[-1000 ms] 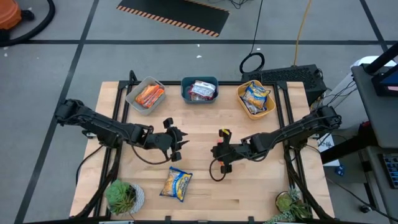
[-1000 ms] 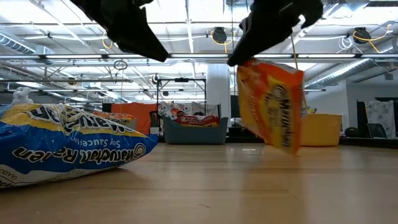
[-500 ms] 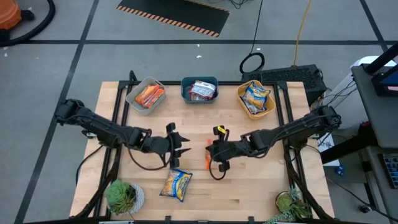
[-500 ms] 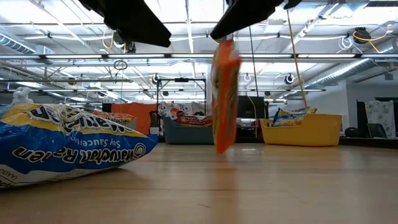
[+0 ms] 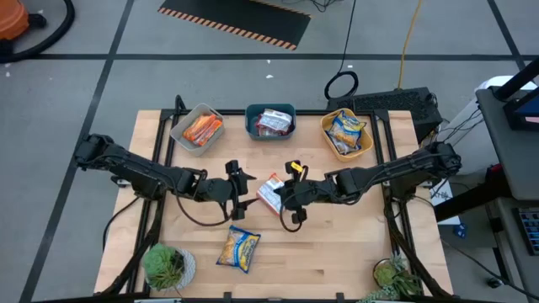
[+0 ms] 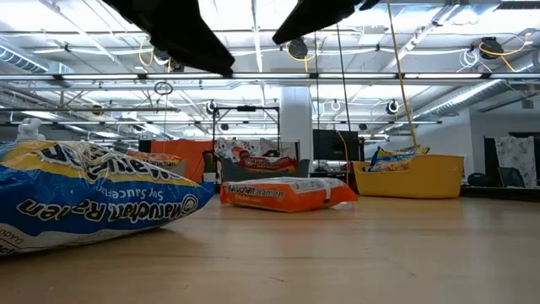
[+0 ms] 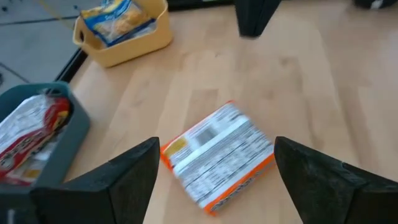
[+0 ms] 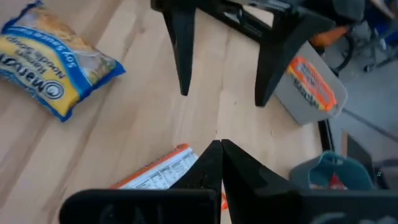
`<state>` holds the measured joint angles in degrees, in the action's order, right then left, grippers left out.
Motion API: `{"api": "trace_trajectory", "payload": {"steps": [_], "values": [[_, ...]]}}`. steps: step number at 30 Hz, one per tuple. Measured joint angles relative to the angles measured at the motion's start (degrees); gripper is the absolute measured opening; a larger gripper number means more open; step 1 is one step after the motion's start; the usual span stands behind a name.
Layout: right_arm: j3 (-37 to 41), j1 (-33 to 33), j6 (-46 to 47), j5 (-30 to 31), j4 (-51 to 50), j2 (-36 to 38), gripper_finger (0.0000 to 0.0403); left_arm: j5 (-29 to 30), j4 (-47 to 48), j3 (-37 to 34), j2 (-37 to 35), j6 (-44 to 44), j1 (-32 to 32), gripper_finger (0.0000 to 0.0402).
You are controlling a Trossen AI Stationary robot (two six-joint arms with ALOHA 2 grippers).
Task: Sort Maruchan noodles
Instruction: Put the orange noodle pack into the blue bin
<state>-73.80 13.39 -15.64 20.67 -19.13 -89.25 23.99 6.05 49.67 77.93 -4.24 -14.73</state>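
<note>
Now, reading off my screens:

Orange packet: the orange packet (image 5: 269, 193) is lying flat mid-table, printed back up, between the two grippers; half a second ago it was dangling on edge from the right gripper, clear of the wood.

Left wrist view: I am seeing the packet (image 7: 217, 157) between that arm's own spread fingers (image 7: 134, 177), touching neither.

Low view: it is showing the packet (image 6: 287, 192) resting on the wood, and both arms only as dark shapes at the top edge, so I am getting no finger detail there.

Right gripper: the right gripper (image 5: 286, 195) is hovering just beside the packet; in the right wrist view its fingertips (image 8: 208, 165) are pressing together with nothing between them, the packet's edge (image 8: 158, 174) lying beneath.

Left gripper: the left gripper (image 5: 242, 187) is sitting wide, pointing at the packet from the other side.

Yellow packet: the yellow-and-blue packet (image 5: 239, 249) is lying near the front edge, filling the low view's near left (image 6: 93, 198).

Tubs: the grey tub (image 5: 179, 128) is holding orange packets, the teal tub (image 5: 251, 124) silver-red ones, the yellow tub (image 5: 330, 143) yellow-blue ones, all along the far edge.
</note>
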Motion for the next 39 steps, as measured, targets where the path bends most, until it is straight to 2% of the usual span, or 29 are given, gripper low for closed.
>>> {"api": "trace_trajectory", "payload": {"steps": [7, 11, 23, 26, 30, 35, 39], "values": [[0.3, -3.5, 13.1, -7.3, -3.8, 0.0, 0.0003, -0.1, 4.9, 0.0, 0.0, 1.0, 4.0, 0.0321], [3.4, -4.4, 20.7, -8.7, -6.2, 0.0, 0.0022, -1.9, 5.3, 0.0, 0.0, 1.6, 6.1, 0.0321], [14.2, -4.2, 32.9, -9.7, -5.7, 0.0, 0.0157, -3.6, 4.4, 0.0, 0.0, 4.0, 9.4, 0.0321], [18.7, -4.5, 35.4, -12.2, -2.6, 0.0, 0.018, -3.6, 3.8, 0.0, 0.0, 4.2, 10.2, 0.0321], [25.7, -4.7, 36.1, -15.2, 7.5, 0.0, 0.0196, -4.4, 2.6, 0.1, 0.0, 4.7, 11.2, 0.0321], [31.7, -5.6, 35.4, -14.1, 17.6, 0.0, 0.0205, -7.9, -0.2, 0.8, 0.0, 6.9, 11.9, 0.0321], [33.7, -6.2, 35.4, -11.6, 18.1, 0.0, 0.0206, -10.1, -3.7, 0.8, 0.0, 8.2, 12.4, 0.0321]]}}
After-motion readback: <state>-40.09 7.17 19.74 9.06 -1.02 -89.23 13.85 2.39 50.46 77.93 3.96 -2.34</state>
